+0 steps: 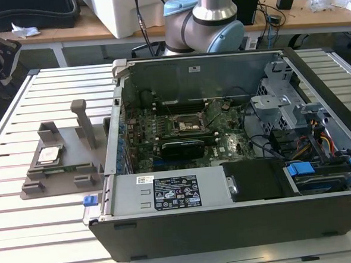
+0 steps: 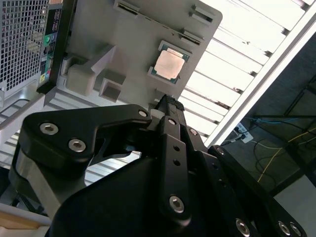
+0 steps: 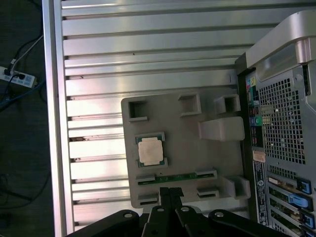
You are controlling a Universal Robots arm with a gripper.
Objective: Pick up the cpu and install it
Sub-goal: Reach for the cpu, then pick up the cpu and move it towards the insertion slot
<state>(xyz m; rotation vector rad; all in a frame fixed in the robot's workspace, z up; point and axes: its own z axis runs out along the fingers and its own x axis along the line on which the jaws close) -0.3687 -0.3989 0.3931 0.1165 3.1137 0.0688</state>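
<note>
The cpu [image 1: 49, 154] is a small square chip with a silvery top, lying flat in a recess of the grey plastic tray [image 1: 65, 174] at the exterior view's left, beside the open computer case. Both wrist views look down on the cpu [image 2: 169, 63] [image 3: 149, 150] in the tray [image 2: 133, 44] [image 3: 197, 158]. My gripper [image 2: 169, 102] [image 3: 171, 191] hangs well above the tray's edge, a short way off the chip. Its black fingers are pressed together and shut on nothing. The black-framed socket [image 1: 189, 125] sits mid-motherboard inside the case.
The open case [image 1: 236, 151] lies on a slatted metal table [image 1: 26, 224], with cables and drive bays at the exterior view's right. An upright post [image 1: 82, 122] rises from the tray. The arm's body [image 1: 207, 16] stands behind the case. The table's edge [image 3: 54, 123] drops to a floor with cables.
</note>
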